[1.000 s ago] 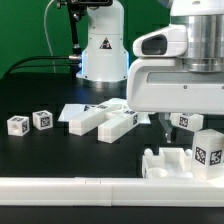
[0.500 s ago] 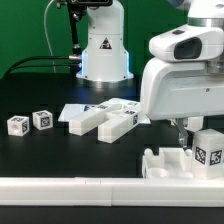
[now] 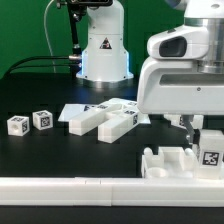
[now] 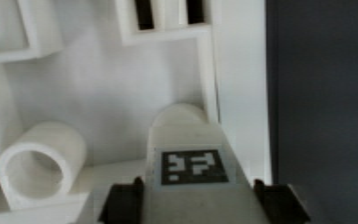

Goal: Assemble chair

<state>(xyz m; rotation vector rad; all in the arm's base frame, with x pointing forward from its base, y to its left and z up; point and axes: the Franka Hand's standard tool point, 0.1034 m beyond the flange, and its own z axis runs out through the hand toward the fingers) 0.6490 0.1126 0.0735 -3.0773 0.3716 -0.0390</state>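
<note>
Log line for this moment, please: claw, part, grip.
claw: straddling tagged white post | grip: closed on post | post: by blocky panel, exterior view's right

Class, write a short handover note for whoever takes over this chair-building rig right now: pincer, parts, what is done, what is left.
Pincer: its fingers stand either side of a tagged white post; it grips the post.
Parts: a tagged cube and a second cube at the exterior view's left, a two-pronged white piece mid-table, a notched frame beside the rail.
Done: the tagged post stands set in the notched frame's corner.
Left: finishing this post, then adding the other parts.
</note>
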